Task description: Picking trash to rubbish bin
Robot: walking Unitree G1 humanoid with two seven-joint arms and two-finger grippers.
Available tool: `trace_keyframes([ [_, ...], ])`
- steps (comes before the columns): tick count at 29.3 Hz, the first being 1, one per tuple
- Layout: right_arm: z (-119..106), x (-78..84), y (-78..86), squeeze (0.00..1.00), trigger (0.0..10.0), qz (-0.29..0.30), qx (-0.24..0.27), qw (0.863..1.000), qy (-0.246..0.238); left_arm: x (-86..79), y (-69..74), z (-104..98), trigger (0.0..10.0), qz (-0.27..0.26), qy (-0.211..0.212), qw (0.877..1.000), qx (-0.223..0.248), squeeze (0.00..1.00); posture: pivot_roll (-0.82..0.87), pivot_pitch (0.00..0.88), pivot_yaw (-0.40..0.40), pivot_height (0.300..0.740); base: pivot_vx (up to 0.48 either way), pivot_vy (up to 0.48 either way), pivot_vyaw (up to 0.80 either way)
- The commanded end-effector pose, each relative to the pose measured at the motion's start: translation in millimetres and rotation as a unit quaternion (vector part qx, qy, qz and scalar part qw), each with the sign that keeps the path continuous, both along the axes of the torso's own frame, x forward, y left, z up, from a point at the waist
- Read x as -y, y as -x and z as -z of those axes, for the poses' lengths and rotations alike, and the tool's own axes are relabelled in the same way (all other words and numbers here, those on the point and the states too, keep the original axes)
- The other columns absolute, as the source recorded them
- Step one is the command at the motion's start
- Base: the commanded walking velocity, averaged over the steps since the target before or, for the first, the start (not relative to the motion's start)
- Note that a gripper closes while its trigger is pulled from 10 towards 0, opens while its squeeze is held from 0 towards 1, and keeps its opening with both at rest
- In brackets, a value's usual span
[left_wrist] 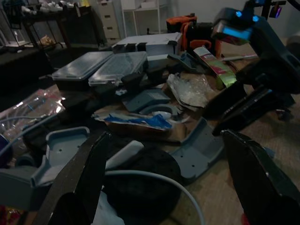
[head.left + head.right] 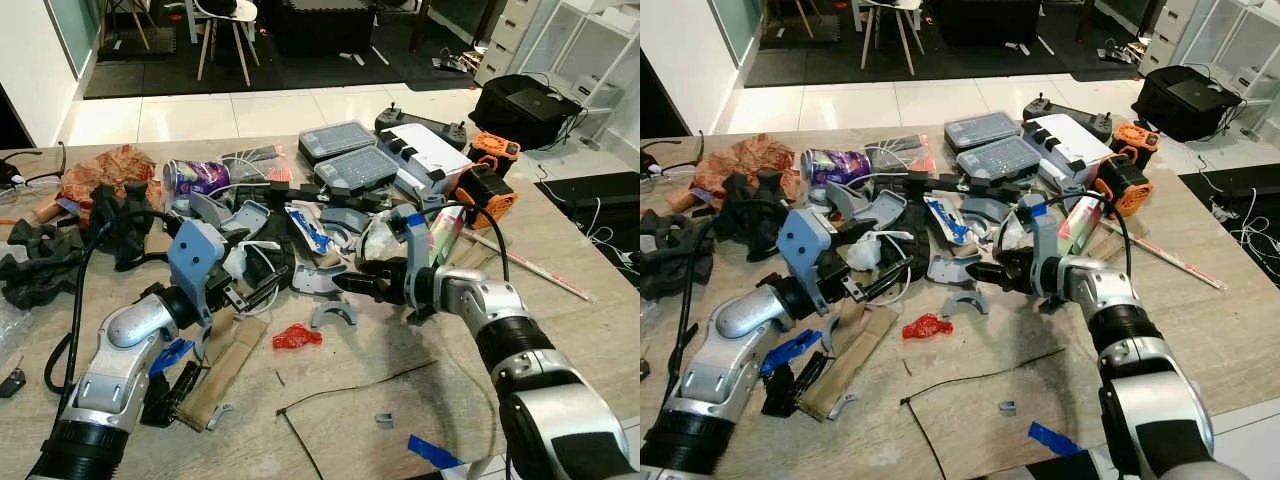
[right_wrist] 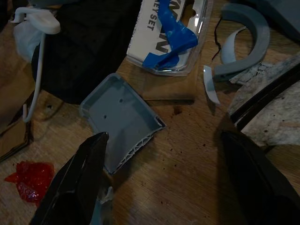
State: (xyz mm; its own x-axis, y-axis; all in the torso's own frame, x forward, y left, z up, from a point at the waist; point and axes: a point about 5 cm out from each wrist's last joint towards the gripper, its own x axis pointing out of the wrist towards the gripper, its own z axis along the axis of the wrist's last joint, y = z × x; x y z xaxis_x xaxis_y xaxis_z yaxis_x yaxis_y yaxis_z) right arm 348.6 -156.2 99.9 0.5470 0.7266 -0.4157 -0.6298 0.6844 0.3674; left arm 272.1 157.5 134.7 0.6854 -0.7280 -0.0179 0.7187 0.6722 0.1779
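Note:
Clutter covers the wooden table (image 2: 420, 380). A crumpled red wrapper (image 2: 297, 337) lies in front of the pile, and a blue tape scrap (image 2: 435, 452) lies near the front edge. My right gripper (image 2: 343, 284) hovers low and open over a grey plastic bracket (image 3: 122, 122), with the red wrapper (image 3: 26, 180) off to one side. My left gripper (image 2: 255, 292) is open too, pointing into the heap at a white cable (image 1: 154, 180) and a blue-taped clear package (image 1: 140, 122). Neither gripper holds anything.
Two grey tool cases (image 2: 350, 155), a white box (image 2: 430, 150) and orange tools (image 2: 490, 190) stand at the back right. A purple can (image 2: 195, 178) and brown crumpled paper (image 2: 110, 170) lie back left. A black cable tie (image 2: 340, 395) lies in front. A black bag (image 2: 525, 105) sits on the floor.

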Motion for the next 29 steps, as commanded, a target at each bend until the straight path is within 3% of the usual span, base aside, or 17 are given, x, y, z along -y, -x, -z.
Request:
trace_keyframes([
  [1,4,3.7,0.5,0.00,10.0,0.004,-0.009,1.000,0.010,0.5,2.2,0,10.0,0.007,-0.012,1.000,-0.001,0.00,0.03,0.000,-0.033,0.740,0.000,0.000,0.00],
  [9,-2,-7.5,-0.7,0.00,10.0,-0.042,-0.003,0.999,-0.034,1.6,3.9,-3,10.0,0.011,-0.013,1.000,-0.001,0.00,0.04,0.000,-0.029,0.740,0.000,0.000,0.00],
  [17,-23,-16.5,-2.9,0.00,10.0,-0.103,0.032,0.991,-0.077,3.9,5.7,-3,10.0,0.013,-0.013,1.000,-0.001,0.00,0.05,0.000,-0.030,0.740,0.000,0.000,0.00],
  [29,-11,-10.0,0.3,0.00,10.0,-0.111,-0.010,0.994,-0.007,6.7,6.8,-3,10.0,0.017,-0.012,1.000,-0.003,0.00,0.05,0.000,-0.034,0.740,0.000,0.000,0.00],
])
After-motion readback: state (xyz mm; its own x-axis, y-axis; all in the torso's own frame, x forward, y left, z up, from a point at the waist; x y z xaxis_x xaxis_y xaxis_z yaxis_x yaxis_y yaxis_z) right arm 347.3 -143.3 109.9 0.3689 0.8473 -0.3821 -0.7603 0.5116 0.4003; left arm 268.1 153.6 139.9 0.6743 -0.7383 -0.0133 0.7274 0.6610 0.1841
